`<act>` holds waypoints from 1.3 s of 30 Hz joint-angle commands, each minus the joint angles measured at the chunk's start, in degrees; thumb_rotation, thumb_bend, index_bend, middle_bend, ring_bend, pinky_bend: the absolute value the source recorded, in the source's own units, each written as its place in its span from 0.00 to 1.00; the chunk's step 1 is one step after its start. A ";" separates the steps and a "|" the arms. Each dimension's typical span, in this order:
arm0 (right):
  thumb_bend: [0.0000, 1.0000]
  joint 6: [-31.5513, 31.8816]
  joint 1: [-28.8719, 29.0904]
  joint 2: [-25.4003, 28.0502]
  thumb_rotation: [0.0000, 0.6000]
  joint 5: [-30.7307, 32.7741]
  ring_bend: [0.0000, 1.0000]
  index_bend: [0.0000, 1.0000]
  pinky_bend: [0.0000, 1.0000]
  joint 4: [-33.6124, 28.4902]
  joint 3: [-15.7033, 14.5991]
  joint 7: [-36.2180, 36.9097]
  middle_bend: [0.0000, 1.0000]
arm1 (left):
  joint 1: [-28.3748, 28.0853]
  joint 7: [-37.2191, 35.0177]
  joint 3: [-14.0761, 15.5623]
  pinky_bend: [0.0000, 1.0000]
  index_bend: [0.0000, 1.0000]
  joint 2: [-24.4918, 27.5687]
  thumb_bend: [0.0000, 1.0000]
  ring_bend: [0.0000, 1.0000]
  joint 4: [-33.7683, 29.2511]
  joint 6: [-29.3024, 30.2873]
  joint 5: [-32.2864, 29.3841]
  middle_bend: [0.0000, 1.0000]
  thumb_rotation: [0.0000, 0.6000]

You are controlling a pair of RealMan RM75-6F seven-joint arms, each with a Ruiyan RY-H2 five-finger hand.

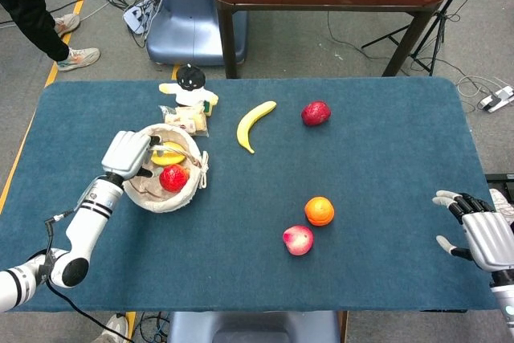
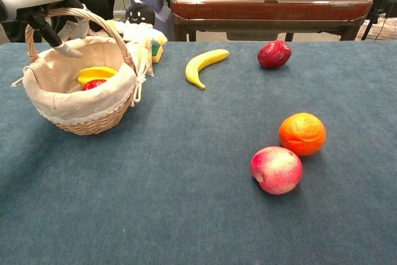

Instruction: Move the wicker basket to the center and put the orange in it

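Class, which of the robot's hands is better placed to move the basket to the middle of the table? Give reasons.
The left hand: it is already at the basket handle. The right hand hangs open at the table's right edge.

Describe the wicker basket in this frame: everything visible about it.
The basket is round, woven of tan wicker, with an arched handle and a cream cloth liner folded over its rim, tied with a bow at one side. It stands upright on the blue table's left side, not yet at the center. Inside lie a yellow fruit and a red fruit. The left hand is at the handle, fingers curled about it. A small doll sits just behind.
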 commanded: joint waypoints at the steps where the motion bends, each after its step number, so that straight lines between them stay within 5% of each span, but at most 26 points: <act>1: 0.17 -0.06 0.01 -0.04 1.00 0.13 0.20 0.28 0.31 -0.06 0.00 -0.12 0.24 | 0.08 -0.58 0.13 0.51 0.75 0.20 0.18 0.66 -0.32 0.32 0.82 0.78 1.00; 21: 0.17 0.91 -0.81 0.75 1.00 0.88 0.20 0.28 0.31 -1.29 -0.02 -1.49 0.24 | -0.81 -12.56 -2.84 0.60 0.85 0.09 0.18 0.74 -1.65 1.05 6.14 0.89 1.00; 39: 0.17 1.58 -1.36 1.28 1.00 0.88 0.20 0.28 0.31 -1.49 -0.10 -1.53 0.24 | -9.08 -5.98 -7.60 0.60 0.84 -4.29 0.18 0.73 -7.71 -0.23 2.18 0.89 1.00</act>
